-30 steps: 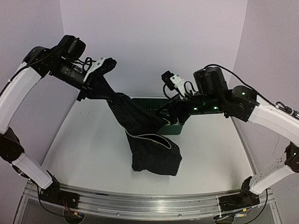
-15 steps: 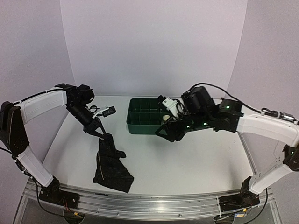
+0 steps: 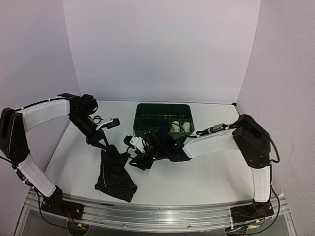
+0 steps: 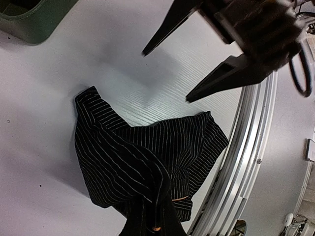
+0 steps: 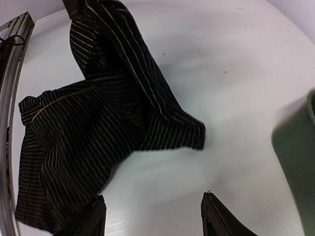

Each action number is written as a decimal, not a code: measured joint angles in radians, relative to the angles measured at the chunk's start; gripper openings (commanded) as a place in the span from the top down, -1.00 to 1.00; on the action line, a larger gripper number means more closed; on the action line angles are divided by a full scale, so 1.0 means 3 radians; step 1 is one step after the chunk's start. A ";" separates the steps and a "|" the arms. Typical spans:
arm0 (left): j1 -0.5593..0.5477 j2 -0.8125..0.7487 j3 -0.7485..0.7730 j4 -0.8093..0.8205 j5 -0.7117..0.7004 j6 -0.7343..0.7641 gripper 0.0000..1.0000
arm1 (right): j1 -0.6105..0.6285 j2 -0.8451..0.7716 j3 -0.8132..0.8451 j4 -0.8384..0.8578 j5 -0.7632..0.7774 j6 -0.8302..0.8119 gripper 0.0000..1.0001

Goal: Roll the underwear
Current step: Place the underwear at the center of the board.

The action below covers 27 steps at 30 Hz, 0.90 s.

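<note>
My left tool (image 3: 105, 148) clamps the underwear (image 4: 147, 157), its fingers hidden in cloth; my right tool (image 5: 153, 196) holds its jaws apart. The tabletop (image 3: 197, 182) is white, the walls (image 3: 162, 49) lilac.

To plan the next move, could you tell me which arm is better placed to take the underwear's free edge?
Right. The left gripper is shut on the underwear, holding one corner up. The right gripper is open, empty and beside the loose cloth, its fingers pointing toward it.
</note>
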<state>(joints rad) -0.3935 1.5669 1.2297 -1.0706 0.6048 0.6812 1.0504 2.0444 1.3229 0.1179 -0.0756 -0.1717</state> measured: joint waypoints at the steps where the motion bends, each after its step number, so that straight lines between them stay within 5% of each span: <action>1: 0.0003 -0.0004 0.0000 -0.0002 -0.0007 0.0004 1.00 | 0.0002 0.0144 0.0098 0.0101 -0.0027 -0.0063 -0.22; 8: 0.0013 -0.0016 0.0003 -0.0006 -0.0024 0.0033 1.00 | -0.0035 0.0882 0.0657 0.0384 -0.0087 -0.0187 -0.15; 18: 0.0015 -0.0116 0.0003 -0.0008 -0.0007 0.0087 1.00 | -0.0156 0.1107 0.0899 0.0410 -0.0002 0.0152 -0.12; 27: 0.0015 -0.0117 0.0008 -0.0009 0.0017 0.0090 1.00 | -0.0153 0.1348 0.1202 0.0294 0.0102 0.0396 0.27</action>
<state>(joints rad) -0.3889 1.5318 1.2321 -1.0732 0.6097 0.7082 1.0046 2.4489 1.6835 0.2061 -0.0450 -0.0529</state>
